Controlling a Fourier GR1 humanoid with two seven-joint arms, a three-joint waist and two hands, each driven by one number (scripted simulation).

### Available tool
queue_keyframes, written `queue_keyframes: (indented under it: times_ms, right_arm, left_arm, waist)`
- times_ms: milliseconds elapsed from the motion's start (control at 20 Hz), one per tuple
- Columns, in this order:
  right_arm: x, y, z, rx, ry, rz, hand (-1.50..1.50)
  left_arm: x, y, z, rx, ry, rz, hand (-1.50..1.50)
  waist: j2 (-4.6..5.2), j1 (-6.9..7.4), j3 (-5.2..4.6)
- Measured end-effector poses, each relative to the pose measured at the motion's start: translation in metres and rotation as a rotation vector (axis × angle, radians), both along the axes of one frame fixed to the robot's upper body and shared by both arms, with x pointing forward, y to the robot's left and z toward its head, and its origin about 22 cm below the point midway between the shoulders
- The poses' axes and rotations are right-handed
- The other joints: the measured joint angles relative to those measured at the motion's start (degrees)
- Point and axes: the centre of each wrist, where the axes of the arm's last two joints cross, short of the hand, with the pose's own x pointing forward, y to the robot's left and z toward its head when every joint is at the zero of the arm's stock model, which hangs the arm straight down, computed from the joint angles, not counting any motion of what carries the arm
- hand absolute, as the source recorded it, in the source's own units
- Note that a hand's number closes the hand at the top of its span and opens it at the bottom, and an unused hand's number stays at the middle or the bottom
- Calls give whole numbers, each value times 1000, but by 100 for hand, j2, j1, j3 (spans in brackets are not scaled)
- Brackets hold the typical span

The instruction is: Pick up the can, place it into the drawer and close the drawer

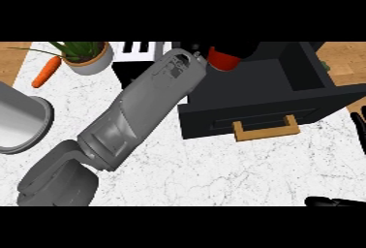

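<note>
My left forearm [136, 116] carries the red can [223, 59], fingers curled round its rigid, slippery side, over the drawer [265, 72]

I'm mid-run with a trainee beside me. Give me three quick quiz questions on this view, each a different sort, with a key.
1. True or false: the can lies on the white counter in front of the drawer.
2. Multiple choice: the orange thing at the counter's far left is (A) a carrot, (B) a spoon, (C) a cup.
3. Fill in: the drawer's handle is coloured ____.

Key
1. False: the left hand holds the red can over the open drawer.
2. A; it lies beside the potted plant.
3. Tan, like wood.
</note>
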Motion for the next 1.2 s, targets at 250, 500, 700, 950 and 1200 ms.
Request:
queue_keyframes:
  times_ms: [250, 500, 700, 950, 1200]
  right_arm:
    - [2, 2, 3, -12, -4, 14, -150]
    - [2, 3, 1, -9, -6, 19, -150]
    - [4, 4, 9, -34, -30, 13, -150]
    - [0, 4, 23, -176, -82, -6, -150]
    - [-1, 6, 35, -321, -132, -3, -150]
  left_arm:
    - [0, 1, -3, 1, -6, 47, -150]
    - [-1, 2, -11, -7, -13, 77, -150]
    - [-2, 1, -13, -27, -19, 96, -150]
    - [-4, 1, -13, -69, -7, 104, -150]
    - [-6, -3, -10, -119, 9, 90, -150]
  waist:
    - [12, -58, 0]
    - [14, -79, -1]
    - [14, -59, -3]
    - [10, -47, -7]
    - [-15, 41, -9]
